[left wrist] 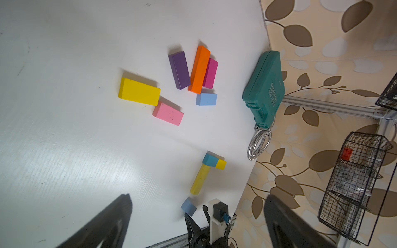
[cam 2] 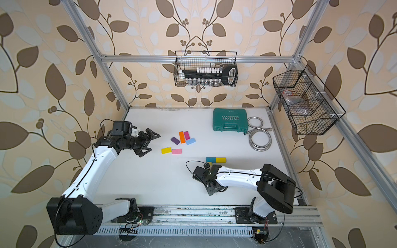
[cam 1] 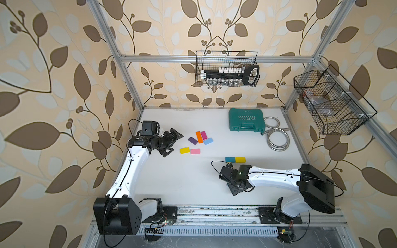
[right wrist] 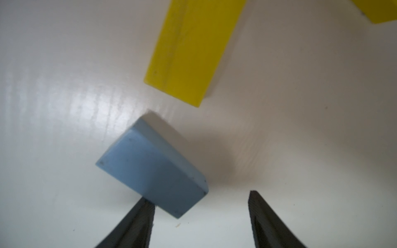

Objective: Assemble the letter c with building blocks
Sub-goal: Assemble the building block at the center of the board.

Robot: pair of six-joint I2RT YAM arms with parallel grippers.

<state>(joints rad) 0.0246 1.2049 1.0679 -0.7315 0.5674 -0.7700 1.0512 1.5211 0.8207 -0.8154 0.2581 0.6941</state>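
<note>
The right gripper is hovering low over the white bench. Its fingers are standing apart, gripping nothing, with one tip at the edge of a light blue block. A yellow bar is lying near it, meeting a teal block that is butting a yellow block. At 10 o'clock from that pair, purple, orange, magenta and pink blocks are lying loose. The left gripper is hanging at their 9 o'clock, fingers spread wide and empty.
</note>
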